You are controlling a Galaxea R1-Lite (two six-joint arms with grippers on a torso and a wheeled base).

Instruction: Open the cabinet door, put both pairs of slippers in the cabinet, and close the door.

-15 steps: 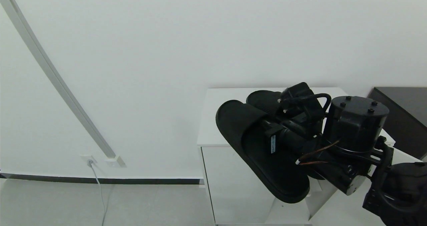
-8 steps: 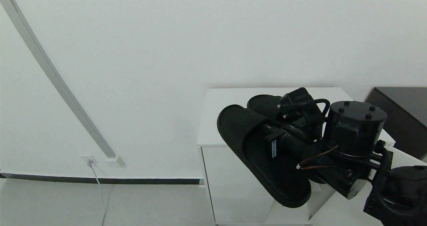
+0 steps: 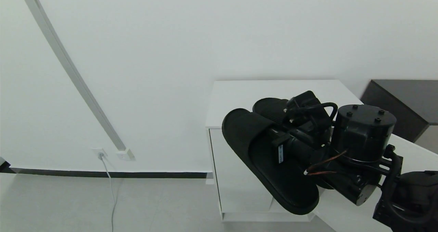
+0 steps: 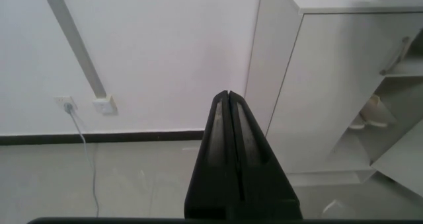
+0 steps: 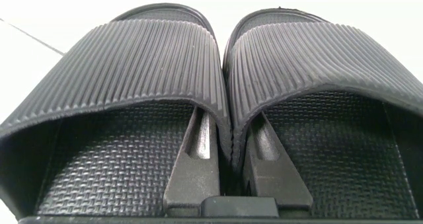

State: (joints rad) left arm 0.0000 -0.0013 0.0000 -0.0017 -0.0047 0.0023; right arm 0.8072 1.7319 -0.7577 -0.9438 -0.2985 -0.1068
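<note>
A pair of black slippers (image 3: 260, 146) hangs in the air in front of the white cabinet (image 3: 273, 88), tilted with toes up and to the left. My right gripper (image 3: 285, 141) is shut on the pair. In the right wrist view its fingers (image 5: 198, 158) sit under the two ribbed straps and pinch the slippers' (image 5: 152, 59) inner sides together. My left gripper (image 4: 228, 100) is shut with nothing in it, low and to the left of the cabinet (image 4: 330, 85). The cabinet's right side stands open, and a light pair of slippers (image 4: 370, 113) lies on a shelf inside.
The open door (image 3: 414, 150) juts out at the lower right, under my right arm. A dark piece of furniture (image 3: 403, 98) stands right of the cabinet. A wall socket with a cable (image 3: 101, 154) and a slanted wall strip (image 3: 68, 67) are at the left, above bare floor.
The whole head view has shifted, so the camera has moved: cabinet and wall now sit higher and further right. The right arm and black slippers hold nearly the same place in the picture.
</note>
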